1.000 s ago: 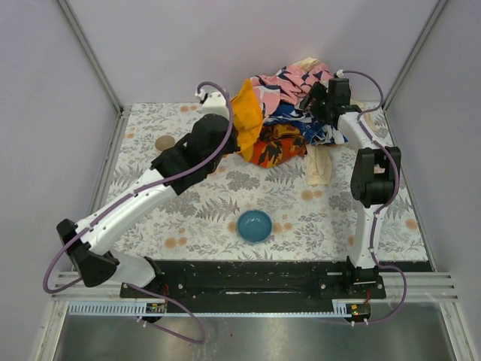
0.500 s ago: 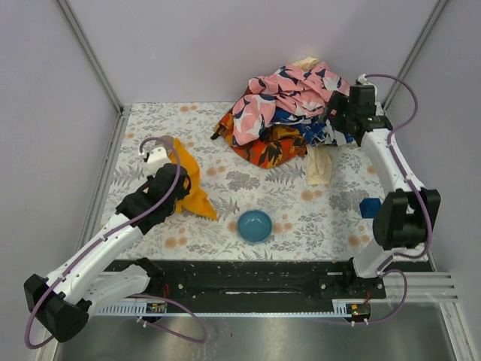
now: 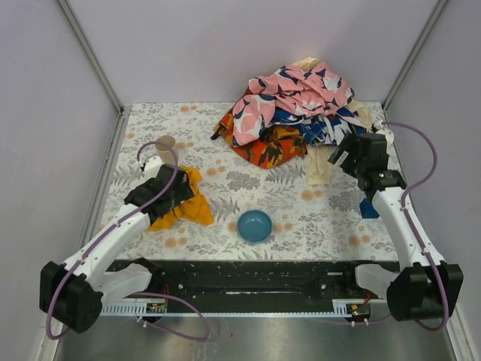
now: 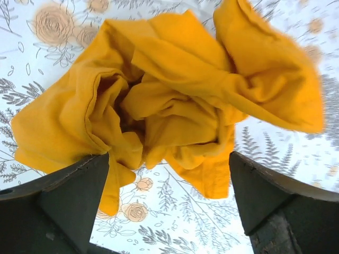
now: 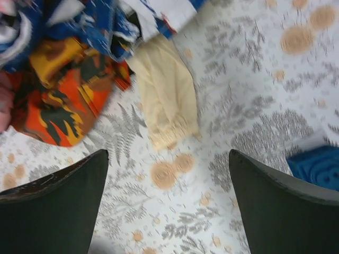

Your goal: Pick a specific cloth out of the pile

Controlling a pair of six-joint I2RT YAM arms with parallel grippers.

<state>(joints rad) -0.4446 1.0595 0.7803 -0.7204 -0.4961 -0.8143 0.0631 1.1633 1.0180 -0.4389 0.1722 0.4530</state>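
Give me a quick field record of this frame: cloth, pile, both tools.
cloth: mustard-yellow cloth, crumpled on the table, left of the blue bowl
pile: mixed fabrics heap at the far right of the table, apart from the cloth
left tool: left tool open, above the cloth, not gripping it
right tool: right tool open, empty, over bare table near the cream cloth
task state: cloth lies outside the pile

The cloth [image 4: 175, 106] is soft, matt, creased fabric; the pile [image 3: 289, 113] is printed fabrics, likewise matt; the table cover [image 3: 248, 188] shows a flat, matt floral print; the blue bowl [image 3: 255, 226] is smooth, faintly glossy.
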